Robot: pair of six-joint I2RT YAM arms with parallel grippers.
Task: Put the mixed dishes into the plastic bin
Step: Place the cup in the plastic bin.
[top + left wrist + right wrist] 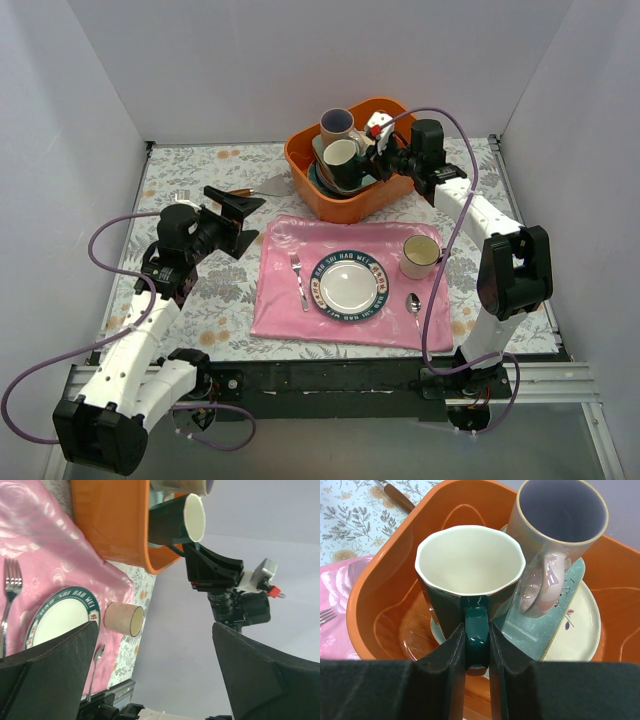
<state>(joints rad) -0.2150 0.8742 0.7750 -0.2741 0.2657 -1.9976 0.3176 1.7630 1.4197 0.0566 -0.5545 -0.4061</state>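
The orange plastic bin (pixel 326 196) stands at the back of the table, also in the right wrist view (pixel 380 585) and the left wrist view (pixel 112 525). My right gripper (pixel 477 650) is shut on the handle of the dark green mug (pixel 450 605), holding it inside the bin (pixel 341 160). Beside it the lavender-lined mug (pixel 560 525) stands on stacked plates: a teal plate (pixel 555 625) over a cream round plate (pixel 580 635). My left gripper (pixel 243 207) is open and empty, left of the bin.
A pink cloth (pixel 280 290) holds the white plate with lettered rim (pixel 348 285), a fork (pixel 298 280), a spoon (pixel 414 303) and the cream mug (pixel 420 257). A wooden-handled utensil (pixel 262 190) lies left of the bin.
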